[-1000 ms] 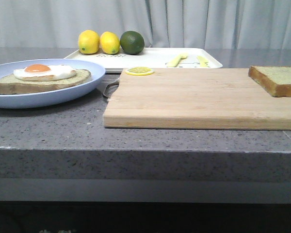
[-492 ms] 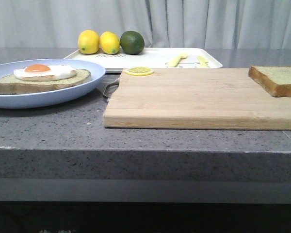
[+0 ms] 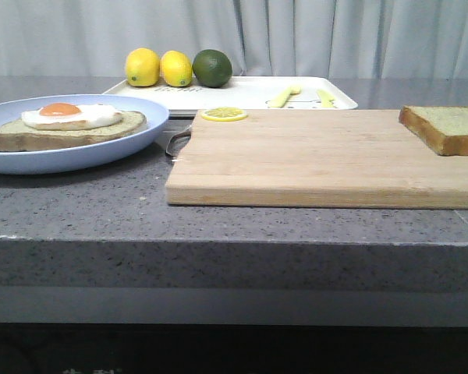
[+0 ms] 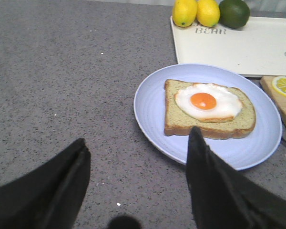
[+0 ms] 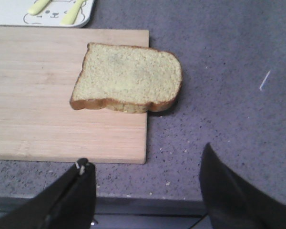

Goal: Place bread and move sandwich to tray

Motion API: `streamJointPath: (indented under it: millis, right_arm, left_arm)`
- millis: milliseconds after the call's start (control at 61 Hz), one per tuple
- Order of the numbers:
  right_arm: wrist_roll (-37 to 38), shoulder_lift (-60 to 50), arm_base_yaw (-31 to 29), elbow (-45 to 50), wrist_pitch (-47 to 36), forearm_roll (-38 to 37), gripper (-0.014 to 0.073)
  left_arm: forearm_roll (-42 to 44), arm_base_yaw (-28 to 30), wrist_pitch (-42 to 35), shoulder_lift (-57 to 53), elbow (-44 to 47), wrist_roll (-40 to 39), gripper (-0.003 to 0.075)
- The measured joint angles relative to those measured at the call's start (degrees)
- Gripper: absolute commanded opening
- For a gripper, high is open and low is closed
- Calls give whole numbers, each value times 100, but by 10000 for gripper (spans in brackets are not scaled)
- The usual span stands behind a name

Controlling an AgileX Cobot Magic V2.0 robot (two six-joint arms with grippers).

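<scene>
I read both grippers, left gripper (image 4: 136,160) and right gripper (image 5: 148,183), with jaws apart and empty, the bread (image 5: 127,79) overhanging the cutting board (image 3: 312,156) edge, the sandwich (image 4: 209,107) on its blue plate (image 4: 152,102), and the tray (image 3: 246,92) behind them.
</scene>
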Motion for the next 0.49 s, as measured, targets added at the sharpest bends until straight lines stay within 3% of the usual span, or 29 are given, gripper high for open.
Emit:
streamJointPath:
  millis: [213,492]
  right_arm:
    - [0,1145,0,-766,1072,39,487]
    - [-417,2823,0,-1676,1902,273,487]
  left_arm:
    - [0,-464,0,0,0,0,440]
    - [0,-519,0,0,0,0,440]
